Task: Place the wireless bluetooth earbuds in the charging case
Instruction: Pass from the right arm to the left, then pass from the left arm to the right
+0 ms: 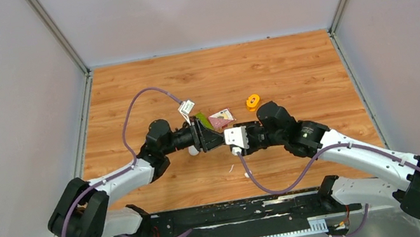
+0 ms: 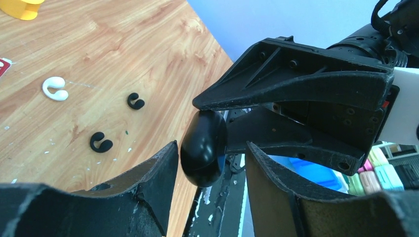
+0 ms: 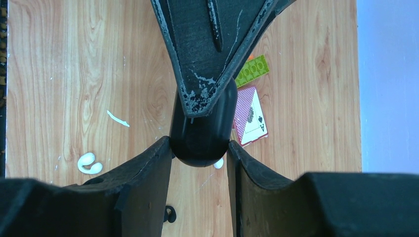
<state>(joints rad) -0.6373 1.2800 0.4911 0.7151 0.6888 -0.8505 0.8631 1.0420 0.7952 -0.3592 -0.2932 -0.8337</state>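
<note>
Wireless bluetooth earbuds: loose on the wooden table (image 1: 289, 66) below the jaws. We count a white earbud (image 2: 54, 89) and two of the black earbud (image 2: 135, 100) kind, the second (image 2: 101, 142) nearer the left wrist camera, all apart from each other.
Charging case (image 2: 202, 153): black, glossy and oval, lid closed, held edge-on in the air where the two arms meet.
Right gripper (image 3: 199, 144): its jaws are closed on the case, one finger pressing each flank.
Left gripper (image 2: 211, 148): its jaws are spread around the same case. One finger is at the case's side, and we see a clear gap at the other.
Beside the case: in the right wrist view a white earbud lies on the table to its left, and a small white round piece peeks out at its lower edge; we cannot tell what that piece is.
Further out: a thin white sliver (image 3: 118, 118), a playing card (image 3: 252, 121) and a green brick (image 3: 253, 70) beyond the case.
Far side: an orange ring (image 1: 253, 101) near the card.
</note>
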